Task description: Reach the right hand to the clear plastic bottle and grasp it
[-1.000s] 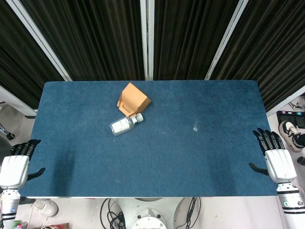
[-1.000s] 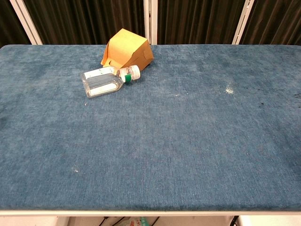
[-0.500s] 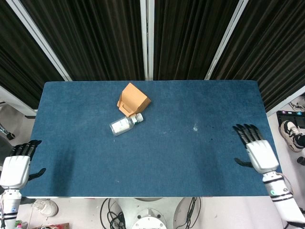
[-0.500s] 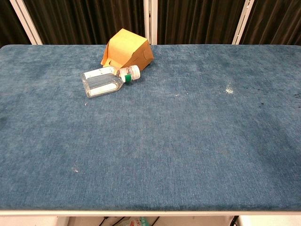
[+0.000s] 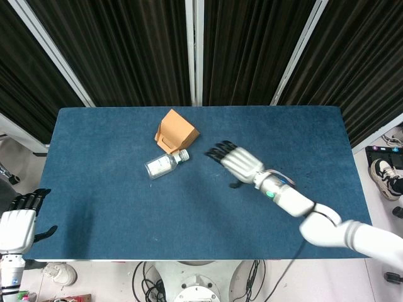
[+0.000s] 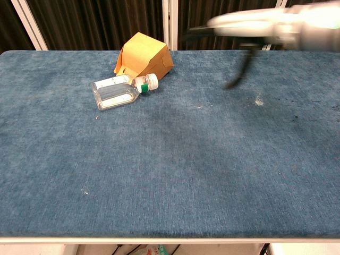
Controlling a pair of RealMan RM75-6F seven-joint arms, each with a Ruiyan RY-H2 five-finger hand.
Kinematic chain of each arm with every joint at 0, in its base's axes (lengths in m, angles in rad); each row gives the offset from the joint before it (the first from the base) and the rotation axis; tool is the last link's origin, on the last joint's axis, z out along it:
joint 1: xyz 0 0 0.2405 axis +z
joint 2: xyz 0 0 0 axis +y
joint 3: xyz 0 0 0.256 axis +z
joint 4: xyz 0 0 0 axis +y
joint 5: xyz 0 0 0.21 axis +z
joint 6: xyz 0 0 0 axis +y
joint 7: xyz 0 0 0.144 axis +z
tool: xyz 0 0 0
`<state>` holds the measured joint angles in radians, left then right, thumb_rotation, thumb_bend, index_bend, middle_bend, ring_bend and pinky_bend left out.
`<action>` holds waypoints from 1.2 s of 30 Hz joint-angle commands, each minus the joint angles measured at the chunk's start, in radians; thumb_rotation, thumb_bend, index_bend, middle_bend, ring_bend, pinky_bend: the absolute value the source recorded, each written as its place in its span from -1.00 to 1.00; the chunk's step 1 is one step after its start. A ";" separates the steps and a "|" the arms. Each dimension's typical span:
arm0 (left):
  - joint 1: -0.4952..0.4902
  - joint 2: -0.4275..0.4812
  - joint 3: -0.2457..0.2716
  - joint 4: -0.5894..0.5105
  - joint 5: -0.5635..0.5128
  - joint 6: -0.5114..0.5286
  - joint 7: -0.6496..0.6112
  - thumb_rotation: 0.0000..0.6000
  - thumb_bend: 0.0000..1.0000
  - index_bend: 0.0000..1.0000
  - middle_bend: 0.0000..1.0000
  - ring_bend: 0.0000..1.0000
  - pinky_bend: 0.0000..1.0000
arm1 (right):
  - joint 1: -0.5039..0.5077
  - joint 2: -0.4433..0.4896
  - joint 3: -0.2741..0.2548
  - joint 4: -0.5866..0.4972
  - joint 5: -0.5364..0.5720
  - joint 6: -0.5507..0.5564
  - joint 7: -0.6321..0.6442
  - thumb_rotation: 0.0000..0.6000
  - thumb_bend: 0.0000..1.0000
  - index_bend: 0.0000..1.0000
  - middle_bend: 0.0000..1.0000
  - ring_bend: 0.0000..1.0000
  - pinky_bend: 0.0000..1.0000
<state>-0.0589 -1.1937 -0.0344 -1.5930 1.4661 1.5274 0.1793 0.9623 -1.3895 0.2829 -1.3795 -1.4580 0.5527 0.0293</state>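
The clear plastic bottle [image 5: 162, 165] [image 6: 117, 92] lies on its side on the blue table, its white cap and green band toward the orange box. My right hand [image 5: 238, 161] [image 6: 238, 24] hovers above the table to the right of the bottle, palm down, fingers spread and empty, a clear gap still between it and the cap. In the chest view it is a motion-blurred streak. My left hand [image 5: 17, 221] rests open off the table's front left corner.
An orange cardboard box [image 5: 175, 131] [image 6: 143, 56] stands just behind the bottle, touching its cap end. The blue table [image 5: 113, 207] stretches bare around them. Dark curtains hang behind the far edge.
My right arm has swept from the table's right edge leftward and away, across the table toward the bottle. The left hand has slid slightly down. Bottle and box have not moved.
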 commanded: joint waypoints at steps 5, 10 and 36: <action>0.029 0.021 0.005 -0.028 -0.010 0.030 0.010 1.00 -0.97 -0.63 -0.64 -0.60 -0.58 | 0.376 -0.391 0.075 0.506 0.118 -0.274 0.003 1.00 -0.89 -1.00 -0.84 -1.00 -0.92; 0.045 0.035 0.007 -0.049 -0.011 0.048 0.010 1.00 -0.97 -0.63 -0.64 -0.60 -0.58 | 0.498 -0.536 0.079 0.727 0.126 -0.347 0.050 1.00 -0.87 -1.00 -0.83 -1.00 -0.92; 0.114 0.047 0.014 -0.055 0.019 0.128 -0.050 1.00 -0.97 -0.63 -0.64 -0.60 -0.58 | 0.605 -0.734 0.023 1.063 0.069 -0.262 0.264 1.00 -0.28 0.04 0.01 -0.34 -0.31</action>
<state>0.0548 -1.1464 -0.0205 -1.6478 1.4852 1.6553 0.1291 1.5893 -2.1484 0.3215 -0.2811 -1.3722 0.2575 0.2650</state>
